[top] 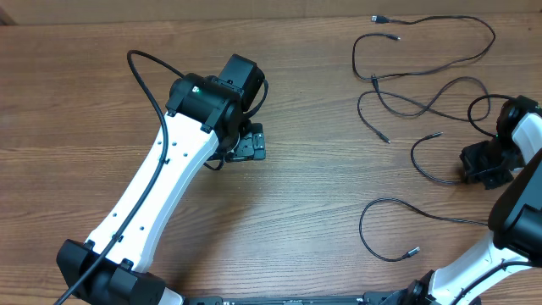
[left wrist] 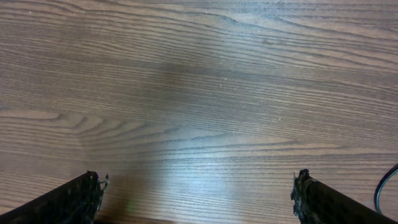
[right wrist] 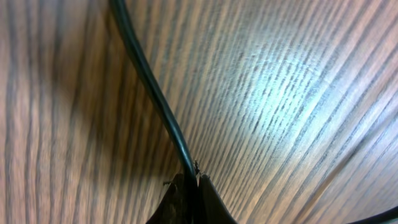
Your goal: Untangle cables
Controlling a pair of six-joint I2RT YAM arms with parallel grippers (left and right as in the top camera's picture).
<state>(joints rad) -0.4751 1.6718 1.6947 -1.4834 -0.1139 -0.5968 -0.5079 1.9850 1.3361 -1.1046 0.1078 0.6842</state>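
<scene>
Several thin black cables (top: 423, 63) lie as loose strands over the right half of the wooden table, with small plug ends. One long strand loops at the back right, another curls at the front right (top: 385, 224). My right gripper (top: 476, 165) is at the right edge, shut on one cable; the right wrist view shows that cable (right wrist: 149, 81) running from the closed fingertips (right wrist: 193, 180) up across the wood. My left gripper (top: 250, 146) is open and empty over bare wood near the table's middle left; its two fingertips (left wrist: 199, 190) stand wide apart.
The wooden table (top: 322, 169) fills the views. The left arm (top: 161, 169) reaches diagonally from the front left, with its own thick black cable (top: 148, 80) arching above it. The right arm (top: 517, 212) rises along the right edge.
</scene>
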